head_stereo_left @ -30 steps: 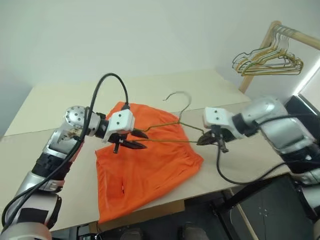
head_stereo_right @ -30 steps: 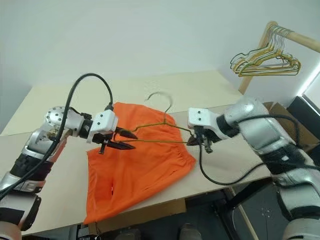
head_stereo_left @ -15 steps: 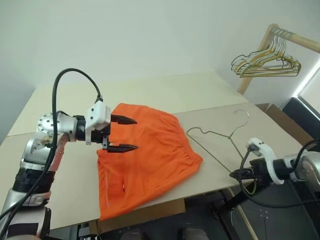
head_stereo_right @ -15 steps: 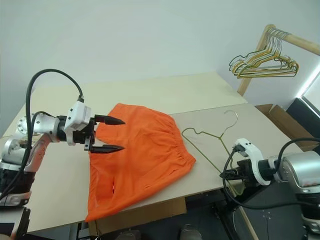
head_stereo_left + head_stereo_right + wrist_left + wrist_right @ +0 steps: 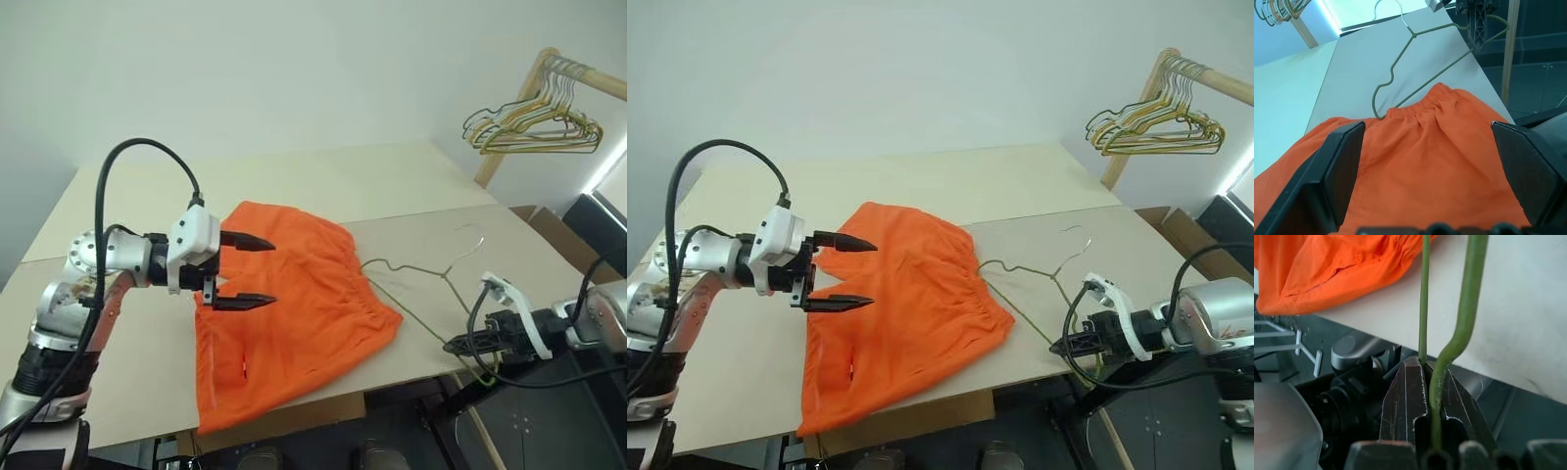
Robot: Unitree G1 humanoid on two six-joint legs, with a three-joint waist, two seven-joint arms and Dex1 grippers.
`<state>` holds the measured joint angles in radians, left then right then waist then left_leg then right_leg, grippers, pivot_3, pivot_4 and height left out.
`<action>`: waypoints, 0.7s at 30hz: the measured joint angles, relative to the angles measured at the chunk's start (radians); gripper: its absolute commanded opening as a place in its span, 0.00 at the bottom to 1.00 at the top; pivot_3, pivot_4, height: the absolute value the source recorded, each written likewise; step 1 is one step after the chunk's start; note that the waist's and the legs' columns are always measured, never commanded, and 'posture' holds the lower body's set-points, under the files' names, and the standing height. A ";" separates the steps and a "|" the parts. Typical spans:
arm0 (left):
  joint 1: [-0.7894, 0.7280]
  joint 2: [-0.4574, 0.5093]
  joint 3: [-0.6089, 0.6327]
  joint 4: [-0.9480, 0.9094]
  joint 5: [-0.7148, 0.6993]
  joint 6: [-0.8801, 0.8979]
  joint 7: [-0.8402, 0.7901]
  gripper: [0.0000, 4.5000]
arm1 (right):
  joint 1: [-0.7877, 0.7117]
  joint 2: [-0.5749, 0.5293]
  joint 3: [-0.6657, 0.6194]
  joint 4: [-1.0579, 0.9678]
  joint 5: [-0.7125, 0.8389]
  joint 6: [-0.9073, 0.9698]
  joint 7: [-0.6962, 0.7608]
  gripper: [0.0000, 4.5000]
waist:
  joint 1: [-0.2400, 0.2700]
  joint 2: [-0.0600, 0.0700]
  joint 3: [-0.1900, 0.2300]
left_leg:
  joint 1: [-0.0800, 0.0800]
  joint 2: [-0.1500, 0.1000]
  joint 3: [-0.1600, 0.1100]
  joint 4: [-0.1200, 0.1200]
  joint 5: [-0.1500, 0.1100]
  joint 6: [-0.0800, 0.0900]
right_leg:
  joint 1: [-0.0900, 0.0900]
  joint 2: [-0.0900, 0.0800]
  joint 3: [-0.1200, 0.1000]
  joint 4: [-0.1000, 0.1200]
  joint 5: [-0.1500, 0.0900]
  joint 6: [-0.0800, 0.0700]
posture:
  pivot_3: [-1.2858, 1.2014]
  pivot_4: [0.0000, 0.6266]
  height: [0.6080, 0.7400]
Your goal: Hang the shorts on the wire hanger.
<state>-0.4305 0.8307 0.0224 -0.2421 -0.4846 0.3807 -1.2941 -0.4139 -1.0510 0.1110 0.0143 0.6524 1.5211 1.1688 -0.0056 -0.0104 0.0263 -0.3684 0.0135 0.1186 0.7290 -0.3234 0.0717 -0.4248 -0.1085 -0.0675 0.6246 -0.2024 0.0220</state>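
Note:
The orange shorts (image 5: 294, 323) lie flat on the table, their gathered waistband toward the right. My left gripper (image 5: 266, 271) hovers open over their left part, with nothing between its fingers (image 5: 1339, 169). The thin wire hanger (image 5: 421, 266) lies on the table to the right of the shorts. One of its corners (image 5: 1377, 113) rests at the waistband, and its hook points toward the back. At the table's front right edge my right gripper (image 5: 457, 345) is shut on the hanger's other corner (image 5: 1436, 382). The wire runs between its closed fingers.
A bunch of wire hangers (image 5: 534, 127) hangs from a wooden rail (image 5: 578, 73) at the back right. The table (image 5: 323, 181) ends in a front edge just behind my right gripper. A cardboard box (image 5: 554, 227) stands beyond the table's right side.
My right gripper has drawn the hanger off the shorts, to the right and down to the table's front edge. The left gripper has opened and pulled back to the left.

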 measured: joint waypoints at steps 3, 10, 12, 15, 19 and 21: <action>0.013 0.001 0.001 -0.013 -0.007 0.002 0.011 0.99 | 0.002 -0.018 0.000 0.021 0.007 -0.005 0.008 0.00 | 0.007 0.000 0.000 | 0.000 0.000 0.000 0.000 0.000 0.000 | 0.000 0.000 0.000 0.000 0.000 0.000 | 0.54 0.00 1.00; 0.064 0.008 0.004 -0.055 -0.022 0.005 0.032 0.99 | 0.059 -0.101 -0.001 0.019 0.045 -0.008 0.037 0.00 | 0.020 0.001 0.000 | 0.000 0.000 0.000 0.000 0.000 0.000 | 0.000 -0.001 0.000 0.000 0.000 0.000 | 0.54 0.00 1.00; 0.066 0.011 0.008 -0.062 -0.028 0.006 0.034 0.99 | 0.076 -0.127 -0.002 0.006 0.065 -0.008 0.055 0.00 | 0.022 0.001 0.000 | 0.000 0.000 0.000 0.000 -0.001 0.000 | 0.000 -0.001 0.000 0.000 0.000 0.000 | 0.55 0.00 1.00; 0.066 0.015 0.009 -0.064 -0.028 0.007 0.038 0.99 | 0.079 -0.150 -0.001 -0.028 0.095 -0.012 0.081 0.00 | 0.024 0.001 0.000 | 0.000 0.000 0.000 0.000 -0.001 0.001 | 0.000 -0.001 0.000 0.000 0.000 0.000 | 0.55 0.00 1.00; 0.066 0.015 0.009 -0.064 -0.028 0.007 0.040 0.99 | 0.081 -0.156 0.000 -0.056 0.121 -0.022 0.111 0.00 | 0.025 0.001 0.000 | 0.000 0.000 0.000 0.000 -0.003 0.001 | 0.000 -0.001 0.000 0.000 0.000 0.000 | 0.55 0.00 1.00; 0.066 0.018 0.009 -0.064 -0.028 0.007 0.040 0.99 | 0.081 -0.156 0.004 -0.053 0.121 -0.029 0.114 0.00 | 0.029 0.001 0.000 | 0.000 0.000 0.000 0.000 -0.003 0.001 | 0.000 -0.001 0.000 0.000 0.000 0.000 | 0.55 0.00 1.00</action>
<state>-0.3642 0.8484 0.0312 -0.3061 -0.5124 0.3879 -1.2538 -0.3333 -1.2065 0.1151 -0.0385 0.7729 1.4920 1.2826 0.0230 -0.0095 0.0267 -0.3685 0.0136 0.1184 0.7290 -0.3259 0.0724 -0.4251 -0.1094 -0.0678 0.6242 -0.2025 0.0221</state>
